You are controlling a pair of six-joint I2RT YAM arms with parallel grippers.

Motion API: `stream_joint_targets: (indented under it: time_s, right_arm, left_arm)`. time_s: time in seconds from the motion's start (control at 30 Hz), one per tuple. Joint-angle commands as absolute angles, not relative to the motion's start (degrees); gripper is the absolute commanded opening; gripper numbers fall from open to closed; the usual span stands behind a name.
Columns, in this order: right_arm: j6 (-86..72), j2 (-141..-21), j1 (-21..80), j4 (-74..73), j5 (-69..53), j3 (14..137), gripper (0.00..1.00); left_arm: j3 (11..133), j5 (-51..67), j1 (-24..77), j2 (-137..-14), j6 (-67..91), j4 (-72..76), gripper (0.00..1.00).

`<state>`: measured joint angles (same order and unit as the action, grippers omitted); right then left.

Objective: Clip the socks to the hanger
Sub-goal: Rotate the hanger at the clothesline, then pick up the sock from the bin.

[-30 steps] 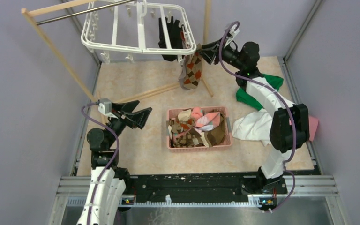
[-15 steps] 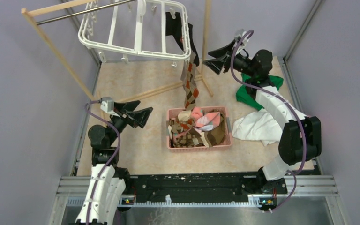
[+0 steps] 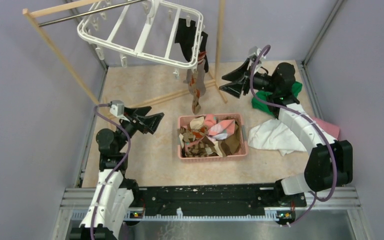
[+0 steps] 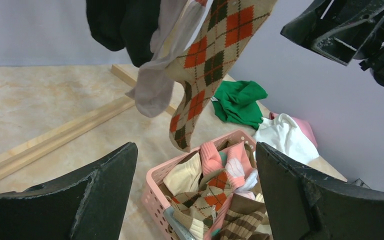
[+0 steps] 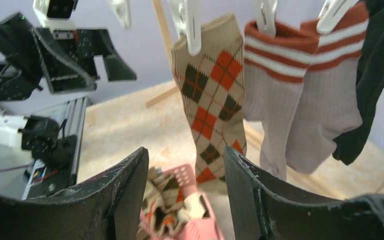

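1. Left gripper (image 3: 156,124): left of the pink basket (image 3: 211,156) and raised off the table. The jaws are spread wide, with nothing between them and nothing touched.

2. Right gripper (image 3: 225,83): in the air beyond the basket's far right corner. The jaws are parted roughly halfway and are empty. The fingers point toward the hung socks but stand clear of them.

3. Hanger (image 3: 141,40): a white frame, tilted, high up beyond the basket's far side by the wooden rack (image 3: 60,50).

4. Argyle sock (image 5: 212,100): brown with orange and dark diamonds. A white clip (image 5: 189,22) on the hanger's edge holds it by the cuff. It dangles freely just beyond the basket's far rim and touches neither gripper.

5. Striped-cuff socks (image 5: 300,95): two grey socks with orange and white bands, each in its own clip. They hang a little further beyond the basket than the argyle sock.

6. Black sock (image 3: 186,37): clipped to the hanger further still beyond the basket. Whether there is one or more cannot be told.

7. Loose socks (image 3: 207,134): heaped inside the basket. The heap includes argyle, brown-striped, pink and cream ones.

8. White cloth (image 3: 272,137): crumpled on the table just beside the basket's right wall.

9. Green cloth (image 3: 264,101): beyond the basket's far right corner, under the right arm.

10. Pink cloth (image 3: 331,128): well to the right of the basket, partly hidden by the arm.
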<state>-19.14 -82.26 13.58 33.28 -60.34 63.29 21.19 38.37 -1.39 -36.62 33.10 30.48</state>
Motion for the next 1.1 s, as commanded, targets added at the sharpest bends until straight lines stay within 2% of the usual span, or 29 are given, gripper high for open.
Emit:
stream_joint_targets:
  time_s: [0.0, 0.17, 0.37, 0.57, 0.67, 0.9, 1.07]
  right_arm:
    - [-6.2, -77.6, 14.0, 15.9, -63.2, 63.3, 0.56]
    - [15.7, -76.7, 16.9, -11.9, -61.3, 65.3, 0.57]
    - [35.7, -75.4, 22.7, -27.2, -58.9, 62.8, 0.57]
    - [54.9, -74.6, 28.6, -32.3, -60.1, 56.8, 0.55]
    - [60.9, -75.8, 33.2, -35.1, -59.3, 56.0, 0.5]
    - [56.7, -79.5, 40.8, -26.9, -53.2, 54.6, 0.36]
    - [54.2, -82.4, 43.3, -22.7, -48.6, 55.0, 0.35]
  left_arm:
    - [21.8, 39.7, -1.0, -38.3, 32.4, 35.4, 0.92]
    - [21.2, 39.8, -0.7, -39.7, 32.3, 35.6, 0.89]
    - [20.0, 39.6, -0.2, -40.3, 32.6, 35.8, 0.84]
    - [19.2, 39.4, -0.2, -39.9, 33.5, 35.5, 0.82]
    - [19.0, 39.2, -0.2, -39.1, 33.5, 34.8, 0.82]
    - [17.7, 38.3, -0.2, -36.8, 34.3, 34.0, 0.82]
    - [16.8, 38.0, -0.2, -36.0, 34.4, 34.0, 0.82]
